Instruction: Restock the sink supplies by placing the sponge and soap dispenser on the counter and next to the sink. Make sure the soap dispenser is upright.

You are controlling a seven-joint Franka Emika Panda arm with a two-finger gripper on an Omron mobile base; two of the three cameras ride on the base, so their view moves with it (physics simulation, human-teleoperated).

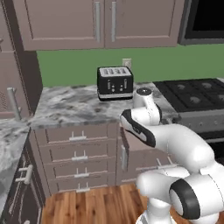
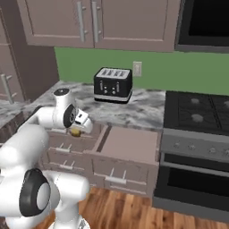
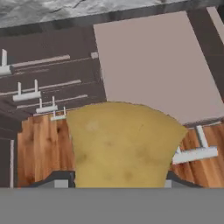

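Observation:
The yellowish-tan sponge [image 3: 120,144] sits between my fingers, and my gripper [image 3: 117,180] is shut on it. In the right base view the sponge [image 2: 76,132] shows as a small yellow bit under the hand, with the gripper [image 2: 78,130] held just in front of the marbled counter [image 2: 143,112] edge, over the left end of an open drawer [image 2: 130,144]. In the hand view the drawer's bare brown-mauve bottom [image 3: 157,65] lies beyond the sponge. The soap dispenser and the sink are out of view.
A black toaster [image 2: 112,85] stands at the back of the counter [image 1: 70,107], with the black stovetop [image 2: 197,112] and oven to its right. Closed drawer fronts with pale handles [image 3: 30,94] lie left of the open drawer. Below is wood floor [image 3: 39,148].

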